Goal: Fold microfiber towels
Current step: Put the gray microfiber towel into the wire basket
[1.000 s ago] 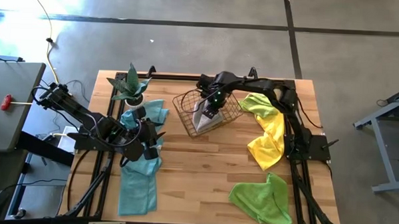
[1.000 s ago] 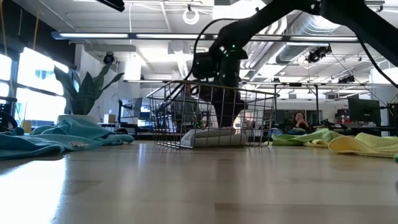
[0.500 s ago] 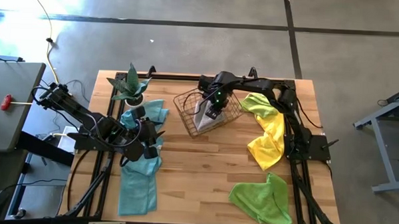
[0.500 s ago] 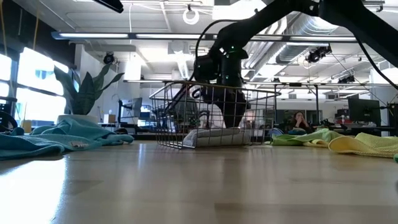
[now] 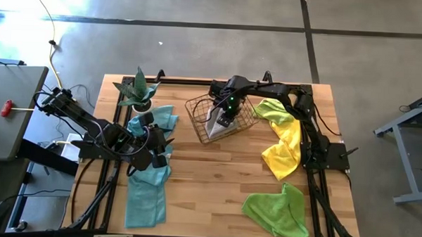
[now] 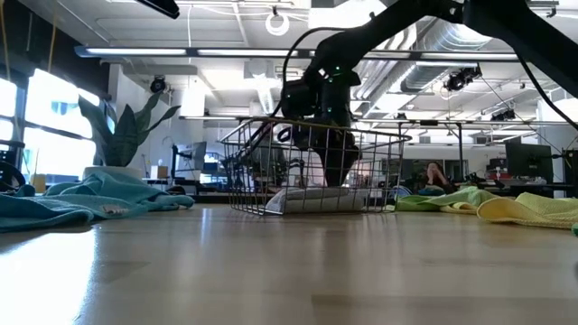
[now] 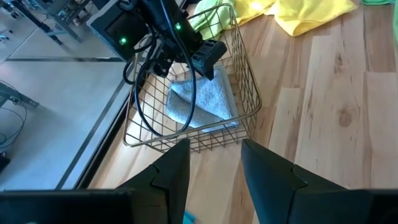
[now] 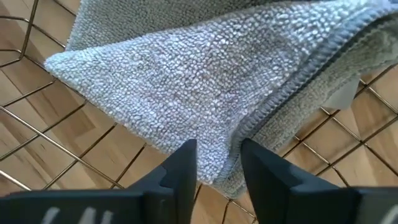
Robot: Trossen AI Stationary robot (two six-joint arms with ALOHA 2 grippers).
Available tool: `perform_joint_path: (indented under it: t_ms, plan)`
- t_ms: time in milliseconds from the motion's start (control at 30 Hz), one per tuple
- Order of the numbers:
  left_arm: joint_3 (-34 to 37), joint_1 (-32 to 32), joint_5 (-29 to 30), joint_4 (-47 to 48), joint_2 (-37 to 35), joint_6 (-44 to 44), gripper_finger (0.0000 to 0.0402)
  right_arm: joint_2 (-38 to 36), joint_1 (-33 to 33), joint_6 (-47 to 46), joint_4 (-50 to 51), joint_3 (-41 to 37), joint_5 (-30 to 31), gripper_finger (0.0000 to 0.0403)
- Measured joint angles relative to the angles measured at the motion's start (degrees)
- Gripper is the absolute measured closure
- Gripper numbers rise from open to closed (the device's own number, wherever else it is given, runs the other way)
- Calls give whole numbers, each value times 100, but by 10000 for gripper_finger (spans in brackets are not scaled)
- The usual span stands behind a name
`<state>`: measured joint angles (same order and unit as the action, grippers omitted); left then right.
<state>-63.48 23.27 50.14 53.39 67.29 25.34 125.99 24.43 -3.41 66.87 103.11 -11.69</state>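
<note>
A folded grey towel (image 5: 212, 123) lies on the floor of a wire basket (image 5: 194, 107) at the table's far middle. It also shows in the left wrist view (image 7: 199, 99) and the low view (image 6: 321, 199). My right gripper (image 8: 219, 155) reaches down into the basket (image 6: 312, 167) and is closing on the towel (image 8: 205, 74). My left gripper (image 5: 166, 151) is open and empty over a long teal towel (image 5: 147, 186) at the left, facing the basket (image 7: 245, 74). Its fingers (image 7: 174, 168) frame bare wood. My right gripper is closing on a corner of the folded grey towel (image 8: 217, 171) between its two fingers, with several layers there beside a stitched fold edge (image 8: 280, 99). The fingers come from above, slanting down into the basket. The rest of the towel lies flat on the basket's wire floor.
A yellow towel (image 5: 284, 149) and a lime green towel (image 5: 274, 110) lie right of the basket. Another lime green towel (image 5: 278, 209) lies at the near right. A potted spiky plant (image 5: 137, 90) stands at the far left. Bare wood shows in the table's middle.
My right gripper has moved a little toward the table's far right inside the basket. The basket has slid slightly to the right with it. The grey towel's right end rose, then settled flat again, a little farther right.
</note>
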Motion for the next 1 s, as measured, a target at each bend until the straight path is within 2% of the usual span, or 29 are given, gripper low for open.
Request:
perform_joint_path:
  t_ms: [267, 500, 667, 1000]
  plan:
    - [0, 0, 12, 0, 0, 0, 268, 0, 2, 87, -20, 0, -54, 395]
    - [0, 0, 5, -2, 0, 0, 268, 0, 0, 89, -16, 36, -53, 400]
    - [0, 0, -3, -2, 0, 0, 268, -2, 0, 159, -84, 477, -53, 401]
    - [-1, 2, -7, 62, 0, 1, 268, -9, -7, 375, -1074, 1266, -100, 402]
